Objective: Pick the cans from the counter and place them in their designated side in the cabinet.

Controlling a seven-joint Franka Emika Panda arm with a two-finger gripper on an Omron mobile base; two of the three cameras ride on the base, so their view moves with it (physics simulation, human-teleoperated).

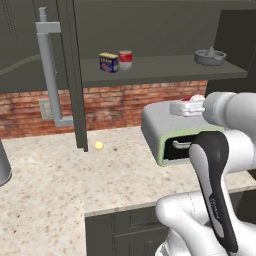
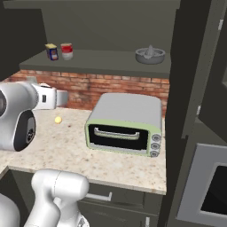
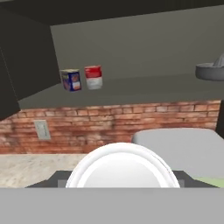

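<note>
A can with a red top and pale lower half stands upright on the left part of the cabinet shelf, and appears again as the can in the hand view. My gripper hovers in front and to the left of the grey-and-green box, below the shelf's front edge. It is shut on a red can with a white rim. That can's round white end fills the bottom of the hand view between my dark fingertips. The beige speckled counter spreads out below.
A blue-and-yellow tin stands right beside the shelved can. A grey juicer sits at the shelf's right end. The open cabinet door with its bar handle hangs at the left. A small yellow ball lies on the counter.
</note>
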